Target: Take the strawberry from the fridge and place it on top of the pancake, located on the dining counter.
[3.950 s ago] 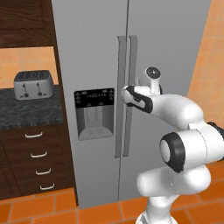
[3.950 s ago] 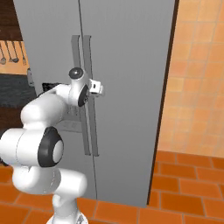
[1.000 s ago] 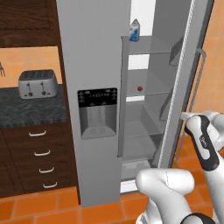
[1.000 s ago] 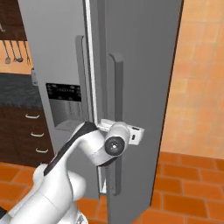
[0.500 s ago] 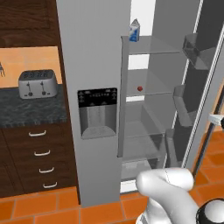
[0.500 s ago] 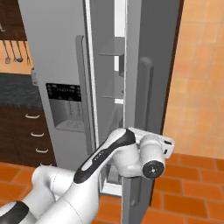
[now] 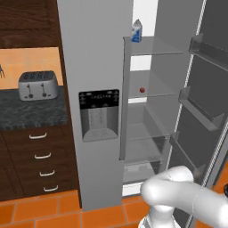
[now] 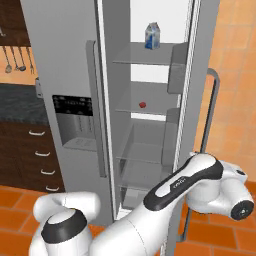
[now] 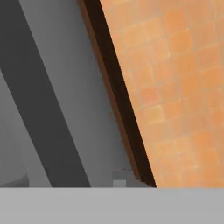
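The fridge (image 7: 93, 67) (image 8: 60, 50) has its right door (image 7: 200, 93) swung wide open. The strawberry (image 7: 142, 89) (image 8: 142, 105), tiny and dark red, lies on the middle glass shelf inside. My arm's wrist (image 8: 235, 200) hangs low at the right, just past the open door's outer face and in front of the lower half of its bar handle (image 8: 212, 100). The fingers are hidden there, so their state does not show. The hand view looks closely along the grey door and a dark bar (image 9: 35, 100). The pancake and the dining counter are out of view.
A blue-and-white milk carton (image 7: 136, 31) (image 8: 151, 36) stands on the top shelf. Door bins (image 7: 198, 113) jut from the open door. A toaster (image 7: 38, 84) sits on the dark counter at left, above drawers (image 7: 40, 156). An orange tiled wall (image 9: 175, 87) is at right.
The right fridge door went from shut to wide open, baring the shelves and the strawberry. My arm swung right and down with the door.
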{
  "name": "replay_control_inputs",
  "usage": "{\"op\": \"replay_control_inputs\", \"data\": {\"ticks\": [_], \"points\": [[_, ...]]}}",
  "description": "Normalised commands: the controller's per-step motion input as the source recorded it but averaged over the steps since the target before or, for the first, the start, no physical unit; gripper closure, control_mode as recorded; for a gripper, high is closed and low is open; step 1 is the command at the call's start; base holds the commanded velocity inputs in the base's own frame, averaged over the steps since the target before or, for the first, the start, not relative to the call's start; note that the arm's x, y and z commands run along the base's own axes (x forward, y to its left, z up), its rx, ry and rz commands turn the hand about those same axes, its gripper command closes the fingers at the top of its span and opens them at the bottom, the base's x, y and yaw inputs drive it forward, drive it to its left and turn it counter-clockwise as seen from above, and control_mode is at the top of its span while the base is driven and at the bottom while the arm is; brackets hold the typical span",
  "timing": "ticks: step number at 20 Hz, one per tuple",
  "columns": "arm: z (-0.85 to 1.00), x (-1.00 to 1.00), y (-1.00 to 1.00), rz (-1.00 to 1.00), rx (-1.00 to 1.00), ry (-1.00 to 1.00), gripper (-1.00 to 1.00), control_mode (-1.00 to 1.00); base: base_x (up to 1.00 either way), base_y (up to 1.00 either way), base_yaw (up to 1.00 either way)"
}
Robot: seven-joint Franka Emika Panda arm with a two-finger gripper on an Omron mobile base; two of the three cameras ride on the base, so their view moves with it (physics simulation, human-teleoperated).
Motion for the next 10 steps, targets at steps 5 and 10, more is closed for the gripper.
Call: {"op": "replay_control_inputs", "data": {"ticks": [5,10], "points": [[0.03,-0.16,0.13,0.0,0.0,-0.02,1.0,-1.0,0.0,0.0,0.0],[0.06,-0.65,0.66,0.0,0.0,-0.09,-1.0,-1.0,0.0,0.0,0.0]]}}
